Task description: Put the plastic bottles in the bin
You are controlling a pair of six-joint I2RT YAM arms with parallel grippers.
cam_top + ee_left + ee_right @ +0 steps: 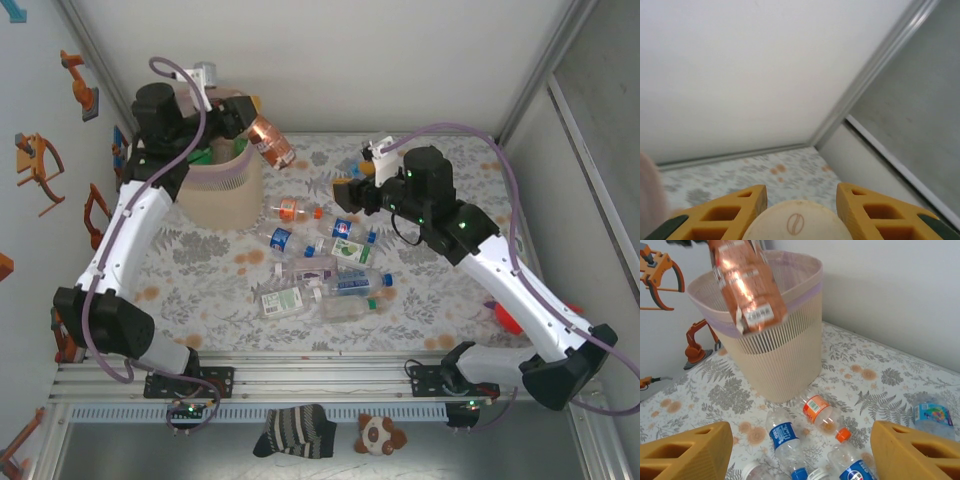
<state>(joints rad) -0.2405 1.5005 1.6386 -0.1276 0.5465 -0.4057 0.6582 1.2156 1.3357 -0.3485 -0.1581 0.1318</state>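
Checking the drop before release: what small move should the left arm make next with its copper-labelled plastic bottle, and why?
Probably carry the left gripper inward over the tall beige ribbed bin before opening: the copper-labelled plastic bottle it grips seems outside the pink-lined rim, so releasing now might miss.

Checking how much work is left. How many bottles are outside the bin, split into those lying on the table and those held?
Bottles lying on the table: 9, roughly, since the pile overlaps; this includes a stray bottle lying apart, seen from the right wrist.
Brown-labelled bottle held in the left jaws, up by the bin: 1
Total: 10
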